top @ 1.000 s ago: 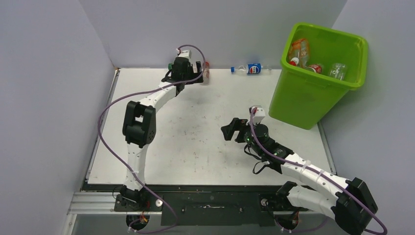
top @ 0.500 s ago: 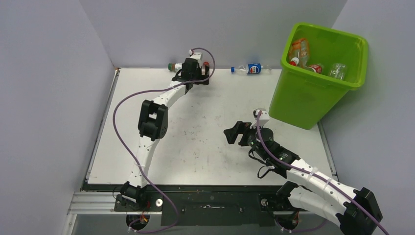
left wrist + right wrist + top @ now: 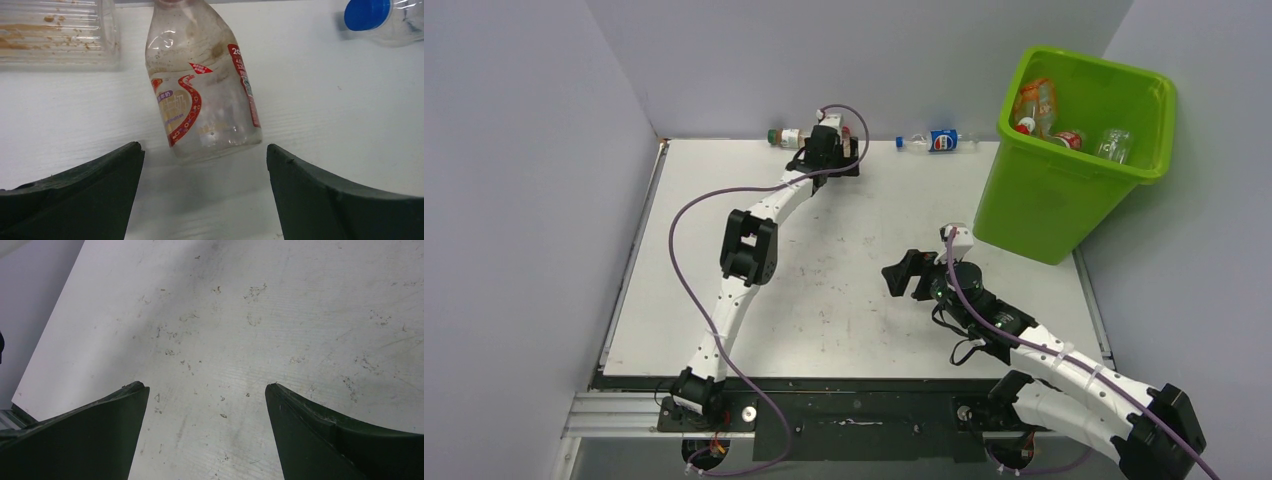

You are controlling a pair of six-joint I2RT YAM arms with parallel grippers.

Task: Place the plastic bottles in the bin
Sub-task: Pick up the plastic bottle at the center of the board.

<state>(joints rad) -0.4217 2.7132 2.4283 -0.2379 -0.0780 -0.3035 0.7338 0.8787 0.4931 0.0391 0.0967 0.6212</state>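
Scuffed white table, grey walls; lime-green bin well right of the left gripper, bottles inside. That gripper: jaws spread, empty, red-labelled clear bottle lying just ahead of the gap (approach step; next, advance and close squarely on its body). Lastly the right gripper: spread, holding nothing.

a white table, scuffed with dark specks, fills the middle. plain pale grey-lilac walls close it in at nine, twelve and three o'clock. a black rail runs along six o'clock. the light is soft and even.
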